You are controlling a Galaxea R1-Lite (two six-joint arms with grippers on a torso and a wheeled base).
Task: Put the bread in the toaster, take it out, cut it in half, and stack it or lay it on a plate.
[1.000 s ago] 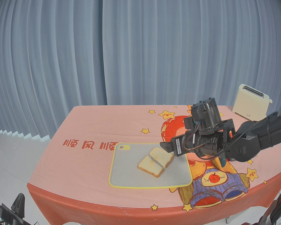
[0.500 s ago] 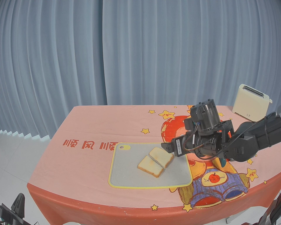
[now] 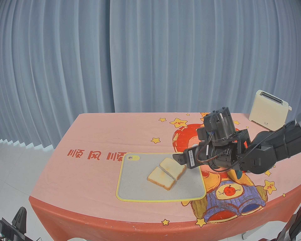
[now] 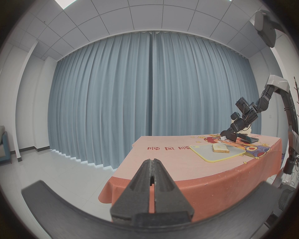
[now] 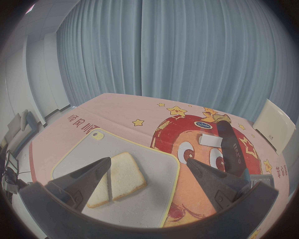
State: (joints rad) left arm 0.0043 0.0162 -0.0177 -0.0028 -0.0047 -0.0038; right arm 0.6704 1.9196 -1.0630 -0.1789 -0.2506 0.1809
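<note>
Just below the wide-open right claw (image 5: 148,161), both bread halves (image 3: 172,167) lie on the cutting board (image 3: 134,185). Claw's only dipped a hair this last second, so cutting's done and I'd guess pickup's next.

Soft, even light comes from above, a ceiling light panel (image 4: 64,2) glowing white in the left wrist view, and the pleated curtain (image 3: 150,56) and tablecloth (image 3: 103,135) are evenly bright. The bread (image 3: 161,177) lays only a thin, faint shadow on the cutting board (image 3: 134,185). Wide lenses bow the curtain folds outward, and both wrist views darken to black at their rounded corners.
</note>
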